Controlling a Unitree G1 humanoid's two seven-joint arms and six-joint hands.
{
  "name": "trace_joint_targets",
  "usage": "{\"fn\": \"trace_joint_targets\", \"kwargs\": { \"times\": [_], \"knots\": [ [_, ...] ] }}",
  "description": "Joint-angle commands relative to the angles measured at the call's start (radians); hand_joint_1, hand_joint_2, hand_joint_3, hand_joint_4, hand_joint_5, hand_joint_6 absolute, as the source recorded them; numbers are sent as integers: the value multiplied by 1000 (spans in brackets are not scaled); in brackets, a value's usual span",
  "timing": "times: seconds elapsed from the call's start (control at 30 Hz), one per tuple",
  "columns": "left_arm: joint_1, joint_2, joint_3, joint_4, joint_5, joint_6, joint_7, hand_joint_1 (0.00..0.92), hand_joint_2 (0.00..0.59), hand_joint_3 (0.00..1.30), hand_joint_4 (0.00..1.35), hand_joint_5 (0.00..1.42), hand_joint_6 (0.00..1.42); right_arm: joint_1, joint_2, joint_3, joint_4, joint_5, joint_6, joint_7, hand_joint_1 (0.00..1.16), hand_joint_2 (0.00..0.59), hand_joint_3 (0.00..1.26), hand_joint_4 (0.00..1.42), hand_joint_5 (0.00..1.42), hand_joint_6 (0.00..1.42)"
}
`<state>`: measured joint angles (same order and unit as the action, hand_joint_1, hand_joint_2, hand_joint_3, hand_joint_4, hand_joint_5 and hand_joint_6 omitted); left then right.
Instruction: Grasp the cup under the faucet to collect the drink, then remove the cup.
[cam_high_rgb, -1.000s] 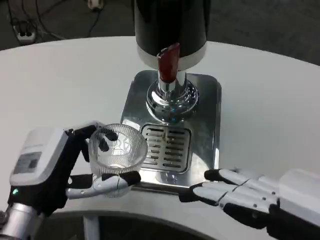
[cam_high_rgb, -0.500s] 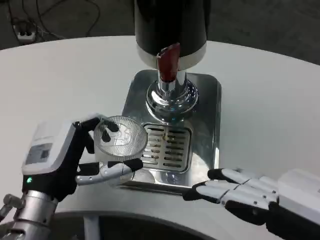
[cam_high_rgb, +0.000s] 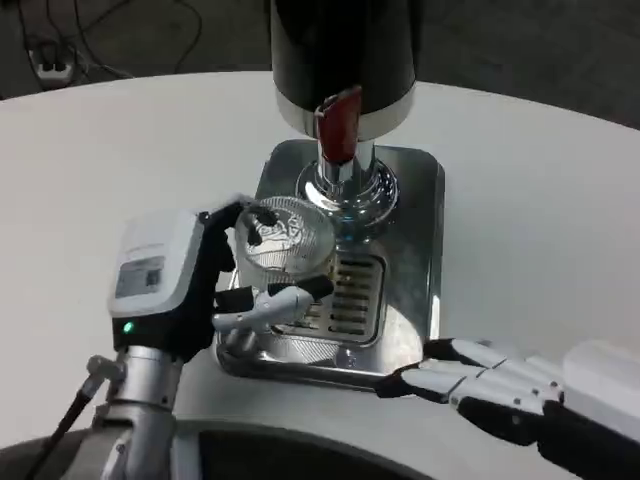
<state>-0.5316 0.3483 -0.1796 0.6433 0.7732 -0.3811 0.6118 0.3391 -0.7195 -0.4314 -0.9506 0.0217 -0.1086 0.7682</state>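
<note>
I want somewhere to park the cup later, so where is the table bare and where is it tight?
Bare white table left of the steel drip tray, and right of it above the right hand. Crowded: under the faucet, where the left hand holds the cup.

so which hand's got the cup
The left hand grips the clear cup over the drip tray; the right hand is held open above the table, holding nothing.

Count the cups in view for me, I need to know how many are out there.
1. A clear ribbed cup is held by the left robot hand above the dispenser's steel drip tray, near the chrome faucet. No others are visible; the dispenser body could hide things behind it.
</note>
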Motion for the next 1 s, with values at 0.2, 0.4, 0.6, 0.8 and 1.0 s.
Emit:
{"fn": "trace_joint_targets", "kwargs": {
  "times": [0.2, 0.4, 0.6, 0.8, 1.0],
  "knots": [
    [-75, -35, -71, 86, -23, 67, 4, 292, 156, 737, 790, 880, 724, 2, -2, -11, 7, -5, -13, -7, 385, 405, 114, 84, 4, 0],
    [-57, -33, -85, 75, -64, 91, -52, 283, 162, 729, 784, 863, 693, -1, -1, -6, 9, -8, -11, -10, 385, 405, 114, 84, 7, 0],
    [-53, -27, -102, 65, -91, 110, -109, 266, 164, 728, 773, 834, 629, -9, -3, 9, 7, -15, -5, -13, 386, 406, 114, 84, 13, 0],
    [-54, -22, -104, 56, -100, 125, -124, 259, 169, 724, 762, 831, 613, -4, 1, 11, 4, -20, -1, -13, 387, 406, 116, 84, 14, 0],
    [-50, -16, -103, 37, -94, 144, -115, 247, 175, 719, 762, 821, 611, 2, 5, 6, 0, -18, 0, -14, 387, 406, 122, 84, 15, 0]
  ]
}}
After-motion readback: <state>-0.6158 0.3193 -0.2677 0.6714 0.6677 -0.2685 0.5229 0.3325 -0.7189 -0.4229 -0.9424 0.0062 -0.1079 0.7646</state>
